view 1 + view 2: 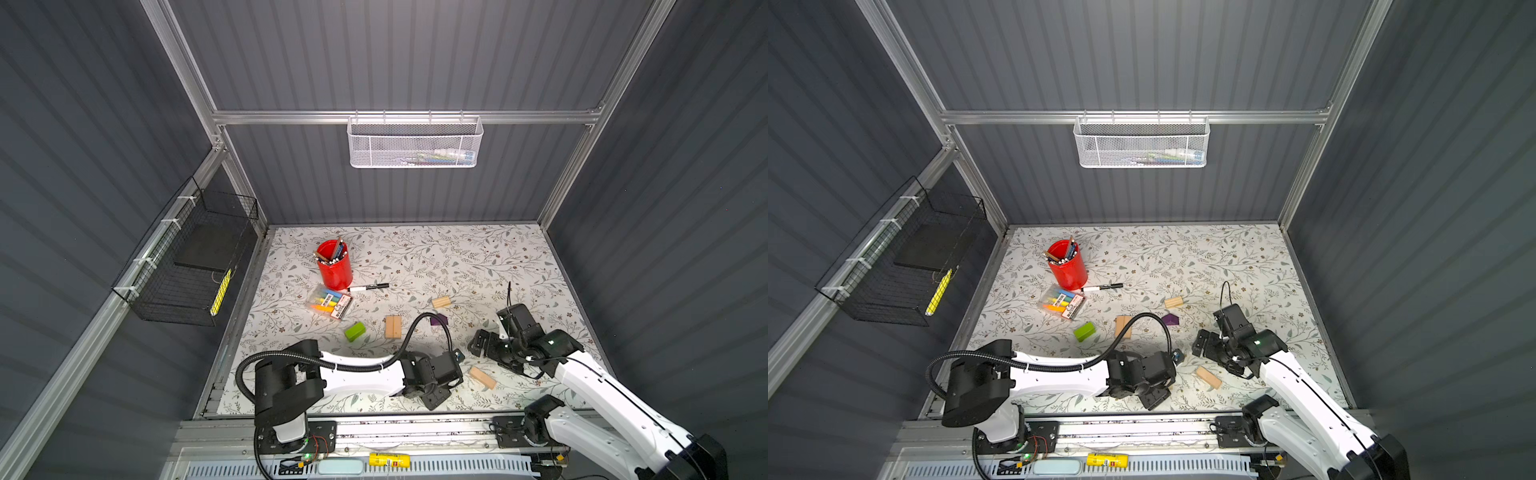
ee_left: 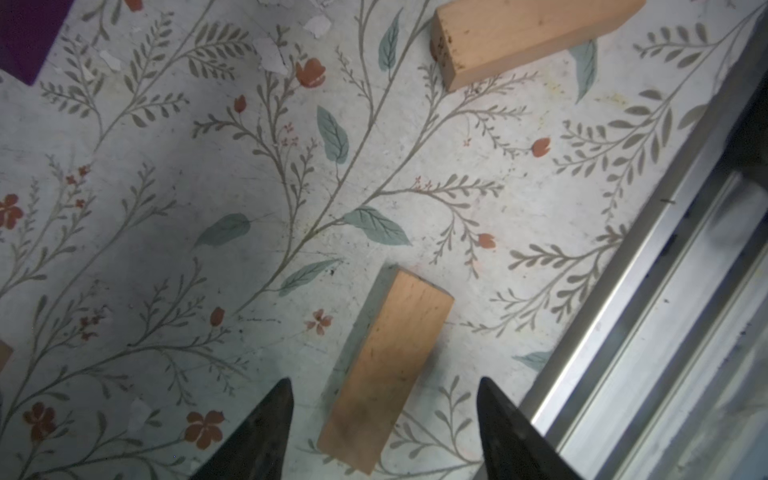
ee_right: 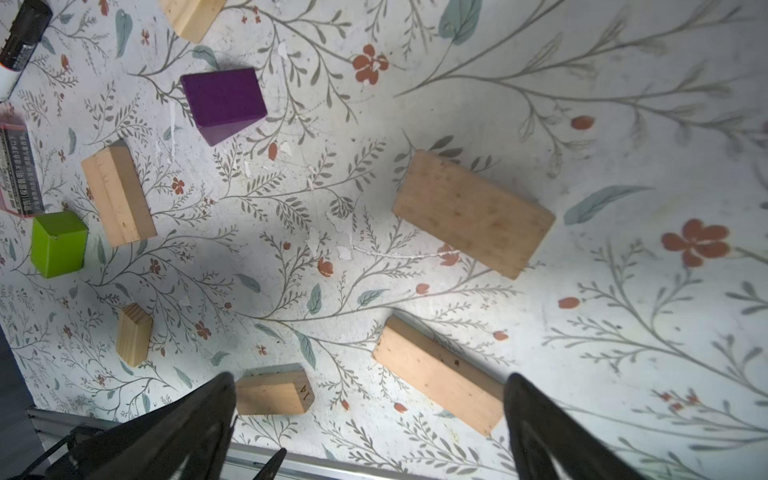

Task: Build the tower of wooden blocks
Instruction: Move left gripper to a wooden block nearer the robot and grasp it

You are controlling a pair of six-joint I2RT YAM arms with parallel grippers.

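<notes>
Your left hand [image 2: 383, 380] stands spread astride a pale rectangular wood brick [image 2: 390, 332] lying flat on the floral desk [image 2: 166, 187]. Your right hand [image 3: 370, 375] gapes wide, empty, above scattered wood blocks [image 3: 118, 195].

The table [image 1: 478, 257] is off-white, printed all over with grey-green leafy vines, teal leaves and small rust-red flowers. The wood blocks [image 3: 473, 214] are pale tan with faint grain, beside a lime-green block [image 1: 354, 331] and a deep purple block [image 3: 224, 102]. The cup [image 1: 335, 270] is bright red, the marker [image 1: 370, 286] black with a white end, the packet of highlighters [image 1: 330, 303] orange, yellow, green and blue. The walls [image 1: 415, 62] are dark grey and ribbed, the mesh basket [image 1: 415, 143] white, the wire basket [image 1: 183, 266] black.
</notes>
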